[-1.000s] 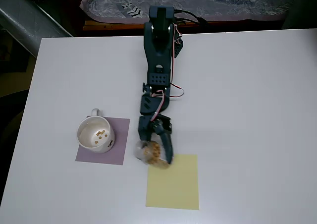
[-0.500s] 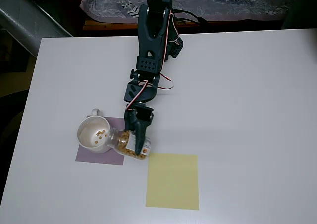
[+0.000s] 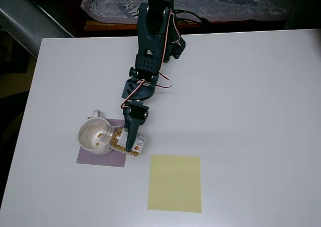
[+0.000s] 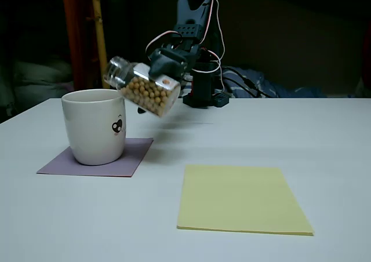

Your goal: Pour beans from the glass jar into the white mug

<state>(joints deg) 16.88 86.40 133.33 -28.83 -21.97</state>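
Fingers point(image 3: 131, 136) of the dark 2-finger gripper point(image 3: 129, 140) clamp the small clear glass jar point(image 3: 124, 141), seen overhead lying nearly level, mouth at 9 o'clock over the rim of the round white ceramic mug point(image 3: 95, 137). A few tan beans point(image 3: 99, 135) lie inside the mug, which stands on a purple square mat point(image 3: 103, 156); a yellow paper sheet point(image 3: 175, 183) lies at 4 o'clock from it.

Fixed view: the gripper point(image 4: 165, 71) holds the jar point(image 4: 144, 93) tilted, mouth raised toward 10 o'clock above the mug point(image 4: 95, 133), beans point(image 4: 152, 95) settled in its lower end.
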